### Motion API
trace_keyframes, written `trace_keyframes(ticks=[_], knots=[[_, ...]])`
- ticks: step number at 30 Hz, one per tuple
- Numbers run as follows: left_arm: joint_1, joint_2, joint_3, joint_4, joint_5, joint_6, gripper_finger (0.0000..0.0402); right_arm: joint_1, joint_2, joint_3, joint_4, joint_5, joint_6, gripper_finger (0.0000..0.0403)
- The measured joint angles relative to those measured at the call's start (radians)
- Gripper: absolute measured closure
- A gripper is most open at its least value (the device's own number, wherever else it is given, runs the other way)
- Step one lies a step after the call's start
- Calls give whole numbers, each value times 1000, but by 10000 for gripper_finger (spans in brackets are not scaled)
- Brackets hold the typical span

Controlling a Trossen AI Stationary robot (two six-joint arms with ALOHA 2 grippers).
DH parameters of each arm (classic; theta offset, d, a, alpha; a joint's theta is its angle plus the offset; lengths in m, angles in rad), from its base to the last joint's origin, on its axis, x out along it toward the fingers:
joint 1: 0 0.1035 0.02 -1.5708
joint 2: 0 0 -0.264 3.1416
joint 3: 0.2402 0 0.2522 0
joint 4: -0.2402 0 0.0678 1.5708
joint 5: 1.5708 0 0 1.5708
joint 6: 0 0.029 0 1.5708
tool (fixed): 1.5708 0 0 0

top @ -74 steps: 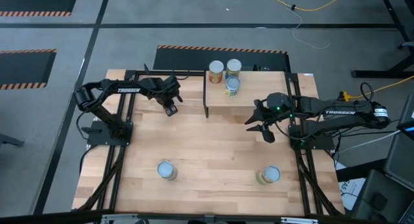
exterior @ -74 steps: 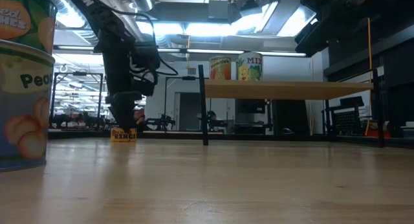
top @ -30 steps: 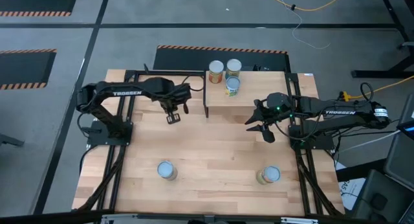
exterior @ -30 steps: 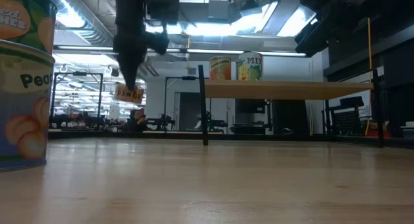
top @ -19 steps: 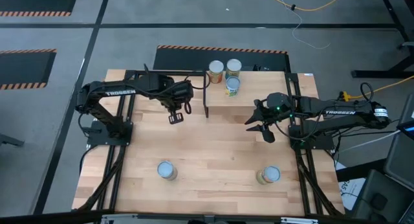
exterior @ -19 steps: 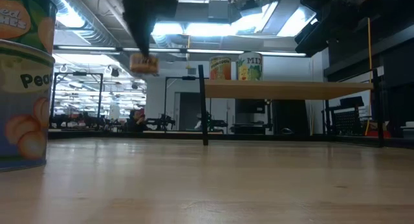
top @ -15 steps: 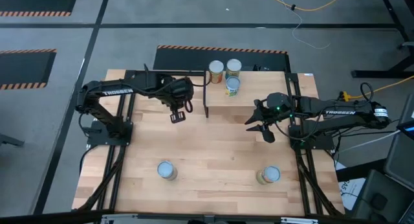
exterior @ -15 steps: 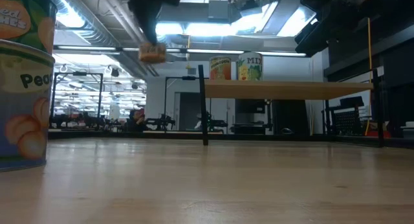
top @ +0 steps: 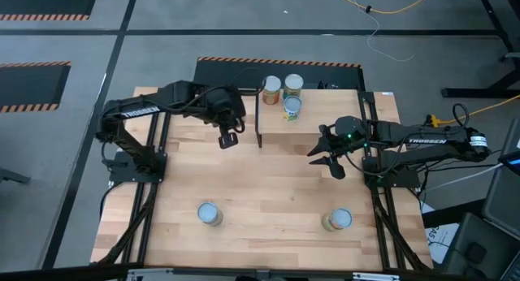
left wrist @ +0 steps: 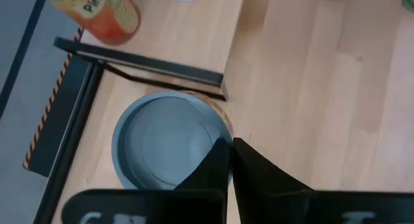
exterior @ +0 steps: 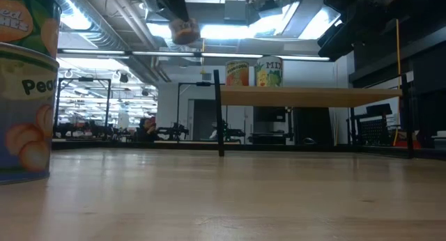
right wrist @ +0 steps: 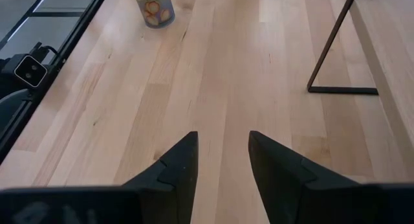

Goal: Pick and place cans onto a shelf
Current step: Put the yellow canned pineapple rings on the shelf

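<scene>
Wooden shelf [top: 313, 127] at the desk's [top: 268, 192] far edge carries three cans [top: 292, 109]. Three more cans [top: 209, 213] stand on the desk near its front edge, two of them stacked. A seventh can [left wrist: 169, 141] hangs lifted beside the shelf's left end, pinched by the rim in my left gripper [top: 230, 139]; its label is mostly hidden. My right gripper [top: 325, 160] waits in front of the shelf, jaws spread around nothing.
</scene>
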Motion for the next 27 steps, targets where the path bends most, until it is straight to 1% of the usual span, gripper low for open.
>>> trace_keyframes(ticks=[6, 13, 23, 27], knots=[[0, 61, 62, 11, 3, 56, 401, 0, 0, 0, 1, 0, 0, 262], [1, 192, 171, 15, 3, 132, 401, 0, 0, 0, 3, 0, 0, 262], [5, 405, 375, 31, 3, 237, 401, 0, 0, 0, 0, 0, 2, 262], [19, 457, 409, 39, 1, 239, 401, 0, 0, 0, 0, 0, 2, 262]])
